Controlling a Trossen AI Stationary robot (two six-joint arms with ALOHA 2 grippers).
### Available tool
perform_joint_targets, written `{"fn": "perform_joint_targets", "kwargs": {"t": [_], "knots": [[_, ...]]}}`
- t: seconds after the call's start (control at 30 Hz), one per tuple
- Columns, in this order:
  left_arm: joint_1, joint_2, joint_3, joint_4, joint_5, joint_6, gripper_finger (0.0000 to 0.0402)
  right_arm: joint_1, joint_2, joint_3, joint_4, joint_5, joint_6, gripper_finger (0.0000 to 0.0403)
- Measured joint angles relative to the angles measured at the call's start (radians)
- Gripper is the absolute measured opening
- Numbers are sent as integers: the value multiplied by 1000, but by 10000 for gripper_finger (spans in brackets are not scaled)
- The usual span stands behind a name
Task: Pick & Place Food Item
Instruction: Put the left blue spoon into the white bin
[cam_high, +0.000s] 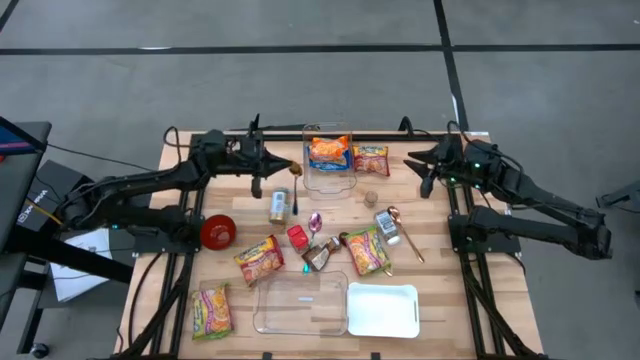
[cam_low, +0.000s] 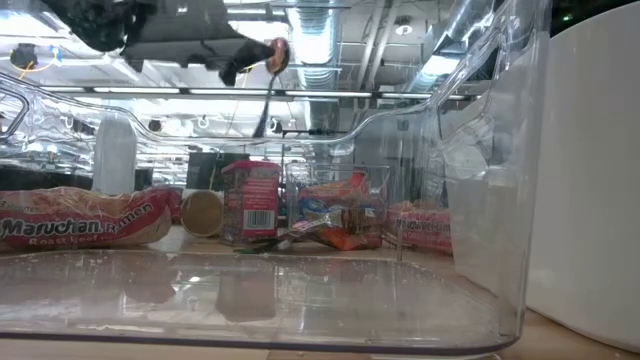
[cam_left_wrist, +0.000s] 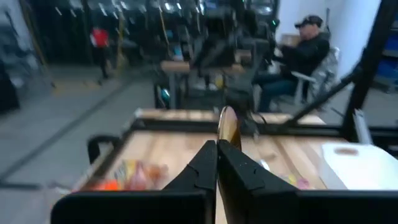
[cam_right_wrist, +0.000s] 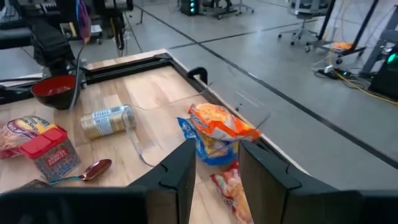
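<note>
My left gripper (cam_high: 284, 168) hangs over the table's far left part, beside a clear bin (cam_high: 345, 185), and is shut on a gold spoon (cam_high: 296, 185). That bin holds an orange and blue snack bag (cam_high: 329, 153). On the bin's other side, my right gripper (cam_high: 416, 172) is open and holds nothing; its wrist view looks past its fingers (cam_right_wrist: 180, 171) at the snack bag (cam_right_wrist: 217, 127). Ramen packets (cam_high: 260, 258) (cam_high: 367, 250) (cam_high: 212, 310) lie flat on the table, and one more (cam_high: 371, 160) lies beside the bin. My left gripper pinches the spoon's neck (cam_left_wrist: 225, 142), just below the bowl (cam_left_wrist: 227, 121), between its two fingers. The fingers are level and point toward the table's right side. The bowl stands above them and the handle (cam_low: 270, 105) hangs down, clear of the table.
A can (cam_high: 279, 206), a red bowl (cam_high: 217, 231), a red box (cam_high: 297, 237), a pink spoon (cam_high: 315, 222), a jar (cam_high: 386, 226) and another gold spoon (cam_high: 405, 238) lie mid-table. A second clear bin (cam_high: 300, 305) and a white tray (cam_high: 383, 310) stand at the near edge.
</note>
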Motion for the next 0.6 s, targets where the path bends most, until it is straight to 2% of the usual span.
{"fn": "perform_joint_targets", "kwargs": {"t": [0.17, 0.37, 0.5, 0.6], "knots": [[-111, 50, 1, 142, -197, 79, 0, 28, 98, 0, 90, -7, -8, 114], [-200, 171, 0, 355, -422, 112, 0, 61, 229, 0, 250, -124, -40, 114], [-236, 256, 4, 510, -522, 112, 0, 88, 316, 0, 344, -133, -82, 114], [-256, 315, 25, 554, -543, 111, 0, 109, 384, -1, 424, -133, -90, 114]]}}
